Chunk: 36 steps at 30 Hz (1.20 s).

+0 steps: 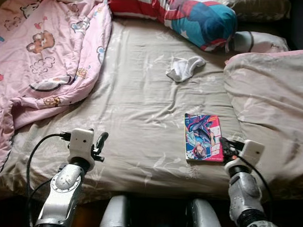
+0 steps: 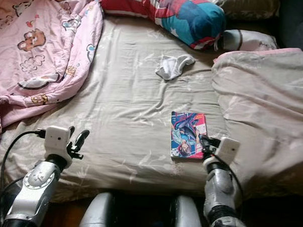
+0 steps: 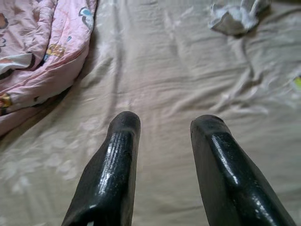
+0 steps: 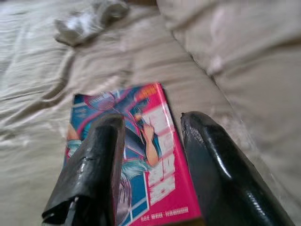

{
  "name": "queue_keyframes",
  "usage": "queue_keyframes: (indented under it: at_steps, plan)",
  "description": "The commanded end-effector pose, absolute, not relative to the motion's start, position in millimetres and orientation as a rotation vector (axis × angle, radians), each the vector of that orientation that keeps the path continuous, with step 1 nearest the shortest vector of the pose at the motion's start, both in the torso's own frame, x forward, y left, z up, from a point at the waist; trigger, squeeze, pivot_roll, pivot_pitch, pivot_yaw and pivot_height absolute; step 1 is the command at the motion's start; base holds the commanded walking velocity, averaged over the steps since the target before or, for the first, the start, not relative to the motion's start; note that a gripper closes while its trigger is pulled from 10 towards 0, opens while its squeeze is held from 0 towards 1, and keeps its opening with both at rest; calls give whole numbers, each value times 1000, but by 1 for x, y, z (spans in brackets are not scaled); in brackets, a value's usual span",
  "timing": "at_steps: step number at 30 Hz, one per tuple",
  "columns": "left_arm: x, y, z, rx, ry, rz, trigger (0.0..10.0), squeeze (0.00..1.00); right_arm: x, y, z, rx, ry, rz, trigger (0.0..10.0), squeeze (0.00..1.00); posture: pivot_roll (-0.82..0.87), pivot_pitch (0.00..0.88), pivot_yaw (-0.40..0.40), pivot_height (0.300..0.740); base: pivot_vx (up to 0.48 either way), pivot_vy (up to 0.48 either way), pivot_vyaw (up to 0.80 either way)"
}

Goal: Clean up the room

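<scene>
Approaching the comic book [image 1: 204, 137] is being done by the right gripper [image 4: 150, 155], whose jaws are being held apart above the book's near, right-hand edge, one finger over the cover and the other just past its pink margin. Judging from this, the book is being lined up for a pick. A clean grasp is likely being helped by lowering one finger beside the spine edge and pressing lightly into the soft bed sheet [image 1: 142, 103], so that the thin book is being pinched by its edge rather than pushed along the fabric. Wrinkling of the sheet is a risk being run.

The book is lying flat and face up on the sheet, just beside the beige duvet [image 1: 273, 98], well apart from the white sock [image 1: 184, 67] farther up the bed. Its cover is showing a bright illustrated figure in blue and pink; it is looking slim and glossy.

The left gripper [image 3: 164, 141] is being held idle over bare sheet, jaws apart, near the pink blanket [image 1: 38, 53].
</scene>
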<state>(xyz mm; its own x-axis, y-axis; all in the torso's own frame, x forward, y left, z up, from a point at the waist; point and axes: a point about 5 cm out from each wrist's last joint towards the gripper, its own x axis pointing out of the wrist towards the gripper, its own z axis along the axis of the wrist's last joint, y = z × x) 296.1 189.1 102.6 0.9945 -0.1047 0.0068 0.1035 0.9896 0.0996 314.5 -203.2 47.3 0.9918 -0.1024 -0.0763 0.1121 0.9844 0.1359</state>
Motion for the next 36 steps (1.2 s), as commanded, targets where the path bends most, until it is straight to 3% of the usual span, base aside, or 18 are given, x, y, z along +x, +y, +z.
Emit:
queue_keyframes:
  at_steps: [1, 8, 16, 22, 25, 36]
  plan:
    - [296, 192, 96, 87, 3, -83, 10000, 0, 307, -202, 46, 70, 34, -120, 10000, 0, 44, 173, 48, 634, 0, 0, 0]
    - [309, 187, 88, 67, 7, -66, 10000, 0, 302, -206, 44, 33, 23, -139, 10000, 0, 17, 128, 13, 643, 0, 0, 0]
    - [307, 205, 67, 50, 70, 0, 10000, 0, 309, -207, 43, 34, 90, -138, 10000, 0, 21, 98, -25, 688, 0, 0, 0]
    - [294, 221, 34, 61, 221, 54, 10000, 0, 307, -205, 34, 20, 165, -138, 10000, 0, 28, 75, -41, 728, 0, 0, 0]
    - [282, 227, 9, 56, 366, 69, 10000, 0, 288, -198, 0, 2, 397, -83, 10000, 0, 31, 44, -40, 738, 0, 0, 0]
    - [235, 236, -40, 39, 688, 123, 10000, 0, 245, -194, -44, -9, 676, -63, 10000, 0, -8, 0, -36, 738, 0, 0, 0]
